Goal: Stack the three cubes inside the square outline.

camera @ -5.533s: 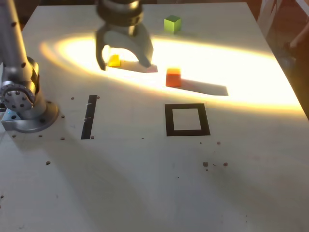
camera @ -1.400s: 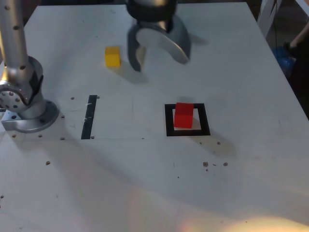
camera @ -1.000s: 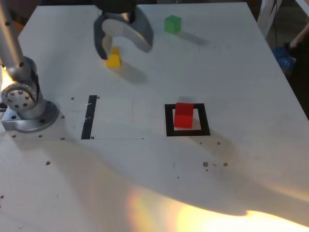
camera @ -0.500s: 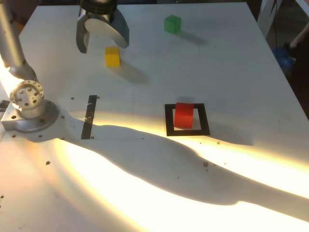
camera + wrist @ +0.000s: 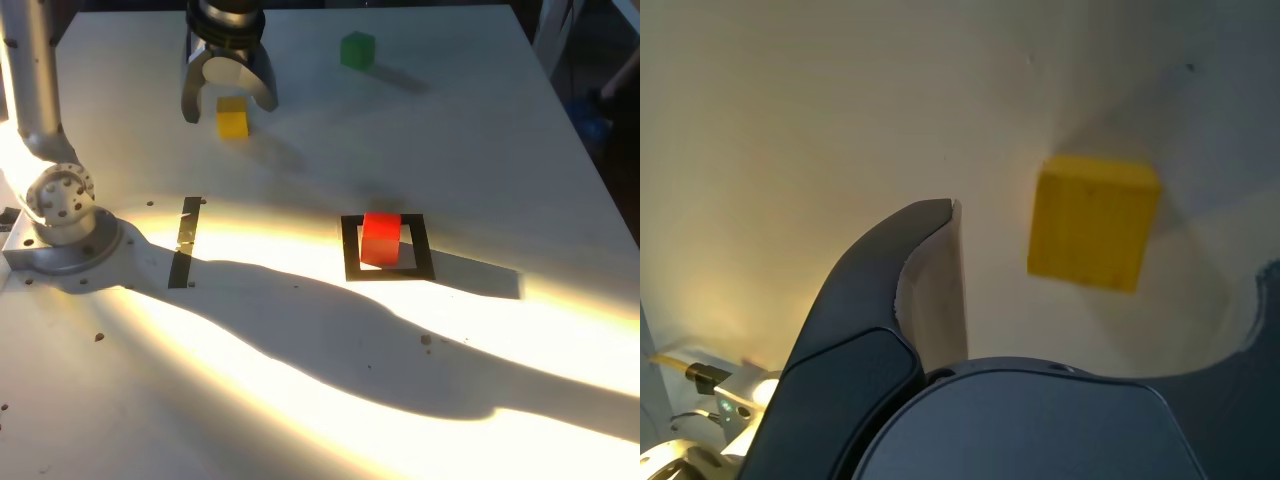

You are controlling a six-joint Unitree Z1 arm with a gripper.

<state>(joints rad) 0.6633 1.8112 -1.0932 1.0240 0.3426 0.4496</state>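
Yellow cube (image 5: pixel 232 118) sits on the bench (image 5: pixel 290 400), just beyond the fingertips of the open, empty hand (image 5: pixel 230 112) and roughly between them, so the coming grasp probably needs only a short advance and some lowering. Seen by the wrist view, the cube lies clear of both jaws with a face nearly squared to them, whereas only the exterior view shows the red cube (image 5: pixel 380 240) inside the square outline (image 5: pixel 351 271) and the green cube (image 5: pixel 357 50) well apart.
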